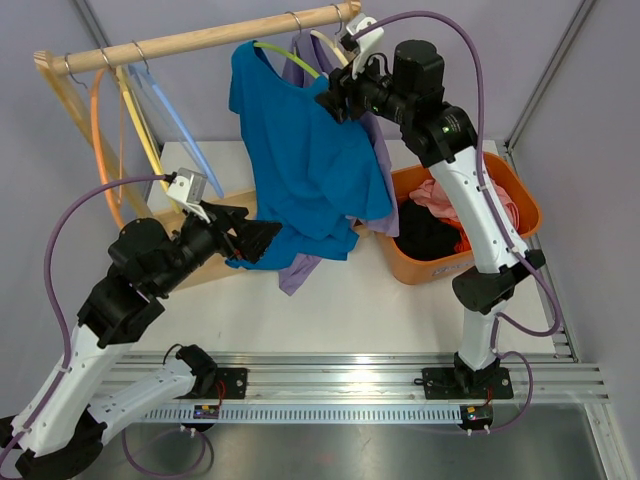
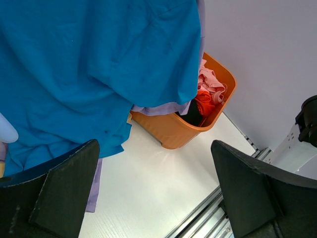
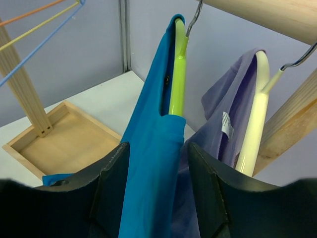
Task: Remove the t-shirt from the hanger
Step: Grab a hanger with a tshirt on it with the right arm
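White tabletop (image 1: 330, 315), orange basket (image 1: 420, 265) of clothes stood on its right side, wooden rack base tray (image 1: 215, 235) sat on its left

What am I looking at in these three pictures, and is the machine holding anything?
These are two robot arms bolted at a table's near edge, each ending in a two-fingered claw. The wide picture comes from a camera above and behind them; the other two come from small cameras on the wrists, so each sees its own fingers.

A wooden rail carries hangers. A blue t-shirt hangs on a green hanger, with a purple garment on a cream hanger behind. An orange basket of clothes sits on the table.

The right claw has its fingers either side of the blue shirt's shoulder, not yet pinching. The left claw is wide open in front of the shirt, holding nothing.
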Motion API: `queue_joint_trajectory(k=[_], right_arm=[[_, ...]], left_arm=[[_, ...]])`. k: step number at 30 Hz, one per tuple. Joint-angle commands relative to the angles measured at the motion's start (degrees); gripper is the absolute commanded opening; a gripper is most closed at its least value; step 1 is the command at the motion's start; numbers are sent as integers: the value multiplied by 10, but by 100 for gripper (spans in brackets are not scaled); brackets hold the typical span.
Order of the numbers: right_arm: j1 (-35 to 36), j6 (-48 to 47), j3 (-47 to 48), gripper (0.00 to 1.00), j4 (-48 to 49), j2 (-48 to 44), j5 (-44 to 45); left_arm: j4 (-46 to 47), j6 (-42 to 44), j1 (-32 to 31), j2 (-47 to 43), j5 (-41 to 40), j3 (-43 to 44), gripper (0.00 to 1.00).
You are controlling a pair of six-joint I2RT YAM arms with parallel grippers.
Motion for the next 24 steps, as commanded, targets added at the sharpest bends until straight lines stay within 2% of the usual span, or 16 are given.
queue_joint_trajectory(k=[1, 7, 10, 14, 19, 20, 24], right_arm=[[7, -25, -6, 57, 28, 0, 35], [7, -41, -24, 56, 40, -3, 44], [6, -40, -28, 52, 29, 4, 35], [6, -37, -26, 36, 22, 13, 35], [6, -32, -10, 3, 25, 18, 32], [6, -30, -7, 0, 29, 17, 32], [7, -16, -20, 0, 67, -7, 26]], left_arm=[[22, 0, -3, -3, -10, 1, 99], [25, 0, -3, -3, -9, -3, 99], [30, 0, -3, 1, -6, -3, 99], [37, -3, -3, 5, -2, -2, 99], [47, -11, -3, 6, 0, -2, 99], [50, -12, -3, 7, 0, -3, 99], [56, -15, -3, 8, 2, -3, 99]])
